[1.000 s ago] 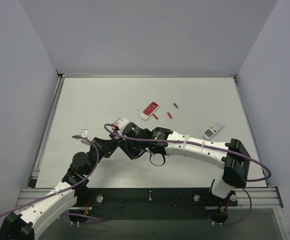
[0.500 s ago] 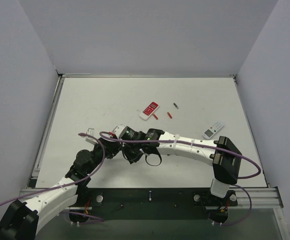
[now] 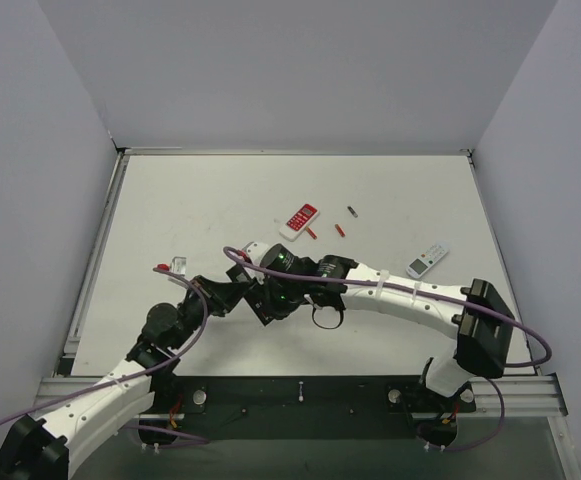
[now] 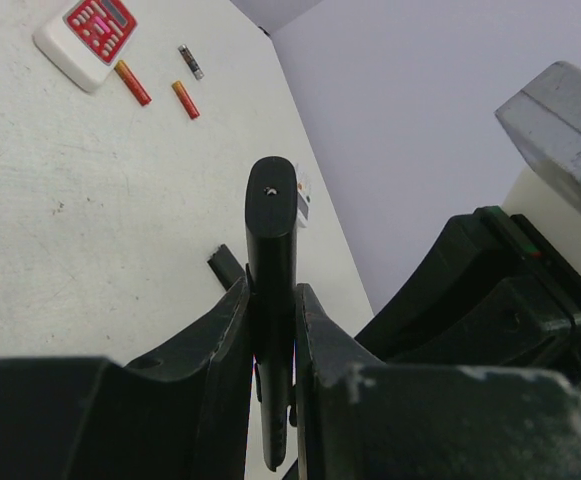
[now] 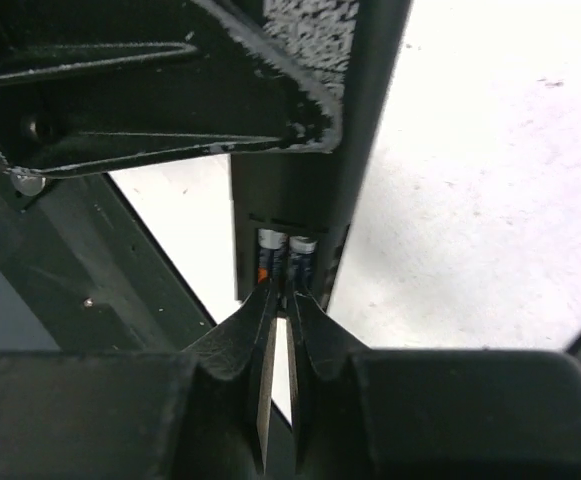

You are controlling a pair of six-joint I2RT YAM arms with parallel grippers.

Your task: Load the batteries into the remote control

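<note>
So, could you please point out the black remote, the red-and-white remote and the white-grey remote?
black remote (image 4: pixel 271 235): left wrist view, its narrow edge, upper half.
red-and-white remote (image 3: pixel 300 218): top external view, its red keypad.
white-grey remote (image 3: pixel 427 259): top external view, its middle.

Right arm (image 3: pixel 410 293): I log it swung back rightward after drifting left. Right gripper (image 5: pixel 278 300), left gripper (image 4: pixel 271 300), remote control (image 4: pixel 272 230): meeting point now slightly further right.

The table (image 3: pixel 190 200) is viewed whole from above and behind; the wrist views are taken at close range, the remote control (image 4: pixel 271 250) being shared by both.
</note>
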